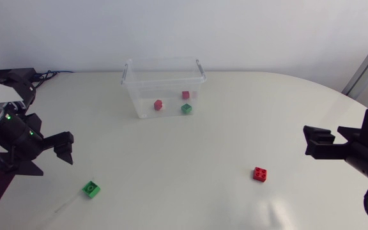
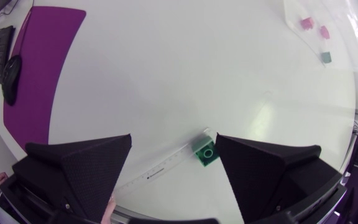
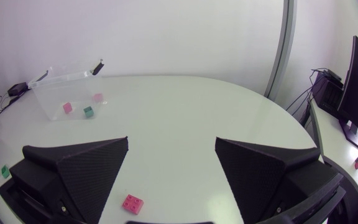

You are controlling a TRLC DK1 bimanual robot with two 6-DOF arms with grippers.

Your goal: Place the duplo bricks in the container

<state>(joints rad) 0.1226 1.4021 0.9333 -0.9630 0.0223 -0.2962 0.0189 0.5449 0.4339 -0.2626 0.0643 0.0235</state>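
A clear plastic container (image 1: 163, 71) stands at the back middle of the table, with two pink-red bricks (image 1: 158, 105) and a green one (image 1: 186, 108) inside. A loose green brick (image 1: 91, 189) lies front left. My left gripper (image 1: 61, 148) hovers open above and behind it. In the left wrist view that green brick (image 2: 205, 152) lies below the gap in my left gripper (image 2: 173, 163), close to one finger and untouched. A red brick (image 1: 259, 174) lies front right, and my right gripper (image 1: 313, 142) is open, to its right and apart. The red brick (image 3: 132, 203) shows to the left of my right gripper (image 3: 173, 163).
A thin clear strip (image 2: 166, 165) lies on the table beside the green brick, running toward the front edge. The container (image 3: 67, 93) sits far ahead of the right gripper. The white tabletop (image 1: 190, 166) spreads between the two loose bricks.
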